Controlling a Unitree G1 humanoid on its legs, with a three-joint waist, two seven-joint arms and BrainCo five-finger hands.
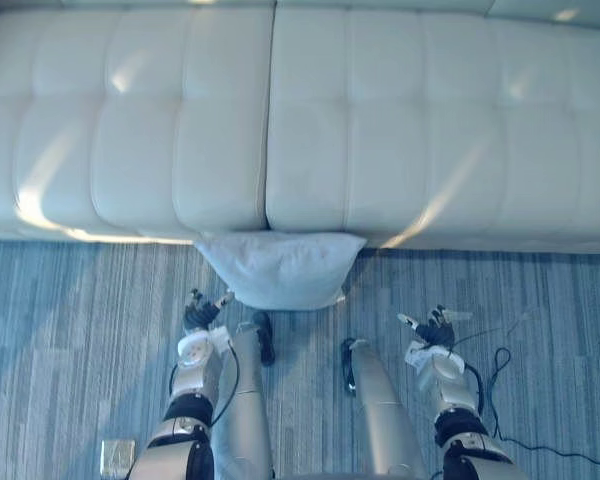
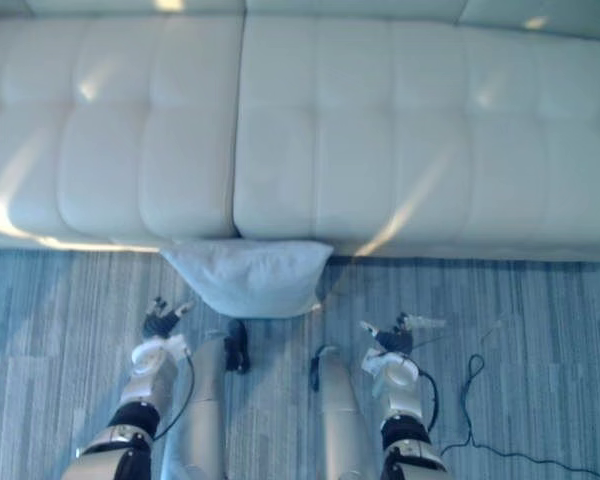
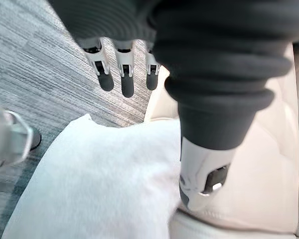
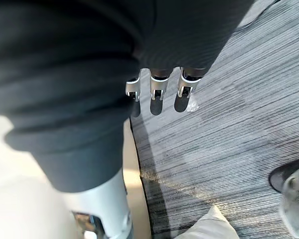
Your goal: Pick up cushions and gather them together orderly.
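A white cushion (image 1: 280,268) lies on the striped grey carpet (image 1: 70,320), its top edge against the front of the cream tufted sofa (image 1: 380,150). The left hand (image 1: 202,312) hovers just beside the cushion's lower left corner, fingers relaxed and empty. The right hand (image 1: 435,330) hangs well apart from the cushion, its fingers straight, holding nothing.

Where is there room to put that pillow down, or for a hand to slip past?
The sofa seat is bare on both sides of its middle seam. The carpet is largely free left of the left hand and right of the right hand. It is tight between the open hands, where the cushion lies at the sofa's front.
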